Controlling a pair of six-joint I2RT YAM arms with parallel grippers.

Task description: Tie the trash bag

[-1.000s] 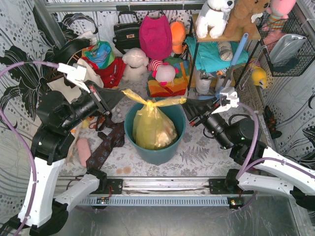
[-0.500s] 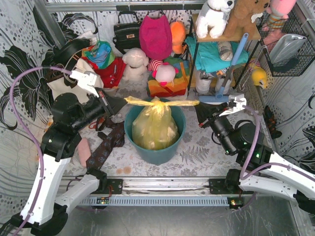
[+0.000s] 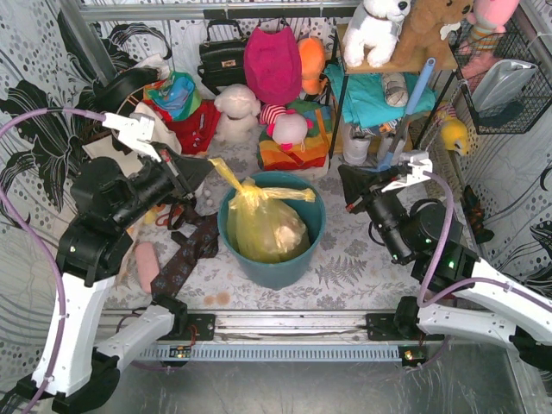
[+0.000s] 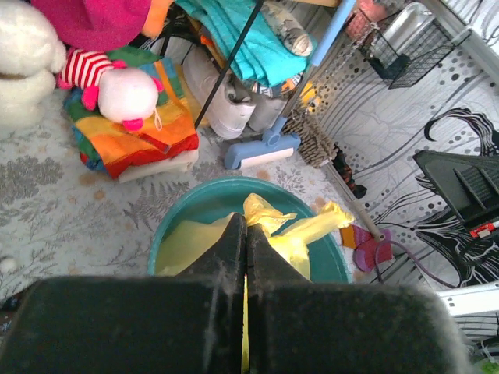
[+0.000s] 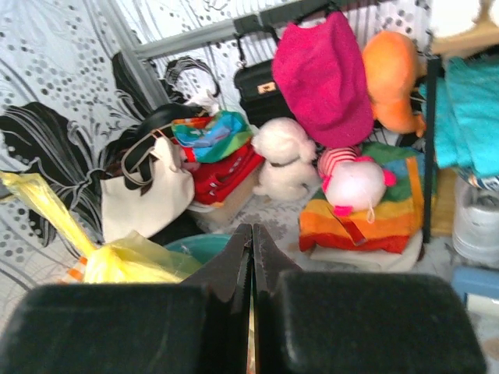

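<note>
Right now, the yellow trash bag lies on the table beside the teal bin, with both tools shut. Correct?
No: the trash bag sits inside the teal bin, not beside it; the top external view shows this. The left tool and right tool are indeed shut.

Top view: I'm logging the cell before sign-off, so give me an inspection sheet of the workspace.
Surface: table with fern-print cover.
Job's things: bag sits in bin; neck looks knotted, one tail raised, one lying on the rim.
Clutter: plush toys, handbag, tote, brush behind the bin.
Tools: left tool shut on the raised tail; right tool shut, empty.
Cables: purple cables loop off both arms.
Surroundings: patterned walls, shelf, basket.
</note>
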